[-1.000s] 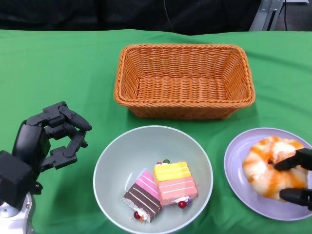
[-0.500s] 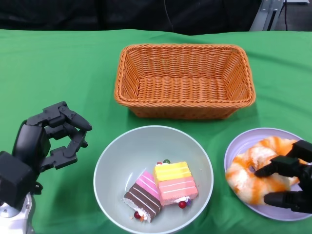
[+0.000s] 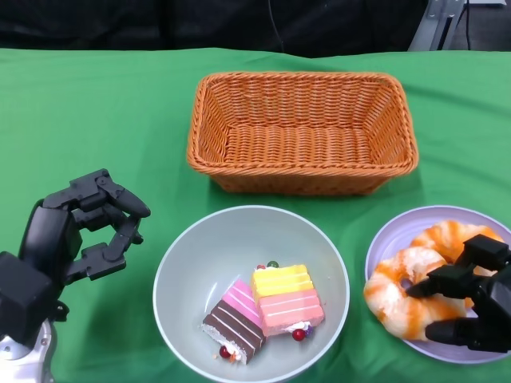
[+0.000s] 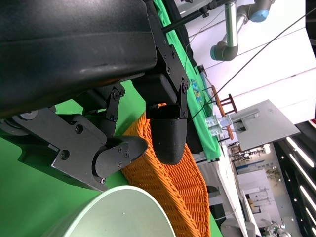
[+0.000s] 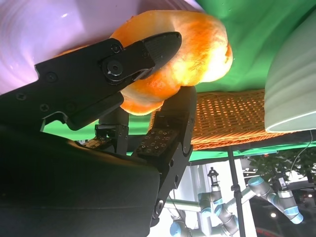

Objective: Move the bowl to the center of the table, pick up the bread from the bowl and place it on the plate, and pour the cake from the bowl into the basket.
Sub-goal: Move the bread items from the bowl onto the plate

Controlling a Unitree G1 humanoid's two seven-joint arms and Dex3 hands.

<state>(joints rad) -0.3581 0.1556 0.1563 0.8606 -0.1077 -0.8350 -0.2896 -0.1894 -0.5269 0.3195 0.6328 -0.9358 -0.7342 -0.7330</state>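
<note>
The pale green bowl [image 3: 192,255] stands at the front middle of the table with two striped cake slices [image 3: 267,311] in it. To its right, the orange-glazed ring of bread [image 3: 403,291] lies on the purple plate [image 3: 399,231], reaching over the plate's left rim. My right hand [image 3: 471,307] grips the bread; in the right wrist view its fingers [image 5: 148,49] pinch the bread [image 5: 197,54] above the plate [image 5: 44,29]. My left hand [image 3: 84,231] hovers left of the bowl, fingers closed and holding nothing. The orange wicker basket [image 3: 302,132] sits behind the bowl.
Green cloth covers the table, with open cloth left of the basket. The left wrist view shows the bowl's rim [image 4: 118,212] and the basket [image 4: 173,192] close beyond the left hand's fingers [image 4: 165,133]. A dark edge bounds the table at the back.
My right hand has shifted left and toward the front with the bread, lowering it onto the plate at its left rim. Left hand, bowl and basket have stayed put.
</note>
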